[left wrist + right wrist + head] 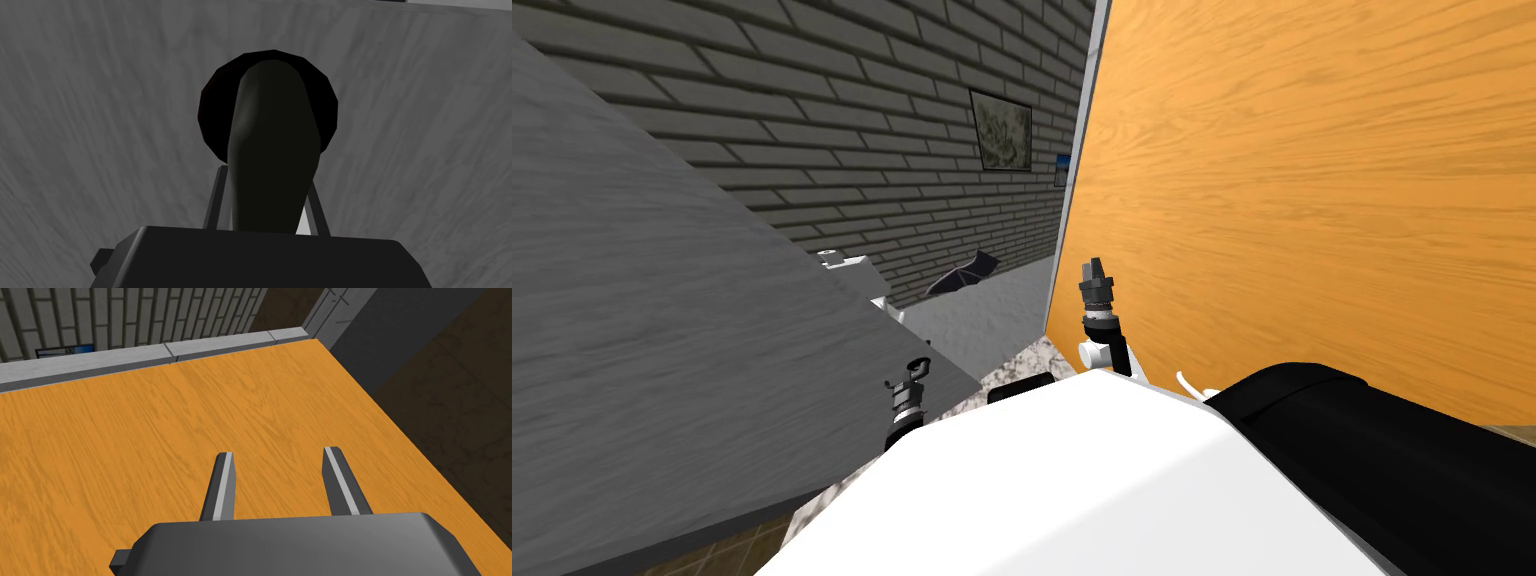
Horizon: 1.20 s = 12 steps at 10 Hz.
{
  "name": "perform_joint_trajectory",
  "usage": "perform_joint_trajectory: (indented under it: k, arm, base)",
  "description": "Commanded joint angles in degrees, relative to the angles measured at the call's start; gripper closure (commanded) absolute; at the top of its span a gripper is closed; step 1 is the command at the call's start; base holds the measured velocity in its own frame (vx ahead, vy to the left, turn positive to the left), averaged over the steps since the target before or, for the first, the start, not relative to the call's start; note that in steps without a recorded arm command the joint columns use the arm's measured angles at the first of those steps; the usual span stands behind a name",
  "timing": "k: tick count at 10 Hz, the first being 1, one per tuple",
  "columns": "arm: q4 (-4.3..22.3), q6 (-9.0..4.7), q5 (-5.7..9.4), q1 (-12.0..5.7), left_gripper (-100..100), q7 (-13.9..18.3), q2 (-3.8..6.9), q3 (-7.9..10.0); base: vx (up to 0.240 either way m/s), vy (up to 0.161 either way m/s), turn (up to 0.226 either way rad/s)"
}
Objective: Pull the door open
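The grey door (662, 300) stands partly open at my left, with a gap between its edge and the orange wooden panel (1312, 200) showing a brick wall beyond. I judge the pull well begun but not finished, with more swing left. My left gripper (914, 372) reaches low to the door's edge, its fingers (216, 200) pressed against the sides of the dark handle (270, 150). My right gripper (278, 453) is raised beside the orange panel, fingers spread and empty.
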Motion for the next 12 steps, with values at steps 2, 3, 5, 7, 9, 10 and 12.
perform_joint_trajectory:
  k: [2, 3, 5, 7, 9, 10, 12]
  arm:
    - [-0.1, -0.12, 0.0, -0.01, 100, 0.0, -0.04, -0.03]
    - [0.1, -0.67, -0.39, 0.6, 100, 1.0, 0.67, -0.69]
    - [0.2, -1.53, -0.88, 1.28, 100, 2.2, 1.55, -1.51]
    - [0.2, -2.55, -1.44, 2.09, 100, 3.7, 2.59, -2.48]
    - [0.3, -3.81, -2.15, 3.09, 100, 5.4, 3.88, -3.68]
    - [0.4, -4.25, -2.39, 3.43, 100, 6.1, 4.33, -4.1]
    - [0.5, -4.31, -2.51, 3.55, 100, 6.2, 4.48, -4.3]
  base:
    - [-0.003, -0.001, 0.001]
    - [-0.124, 0.036, -0.119]
    - [-0.209, 0.04, -0.174]
    - [-0.219, 0.009, -0.141]
    - [-0.229, 0.024, -0.166]
    - [-0.237, 0.037, -0.171]
    - [-0.18, 0.029, -0.084]
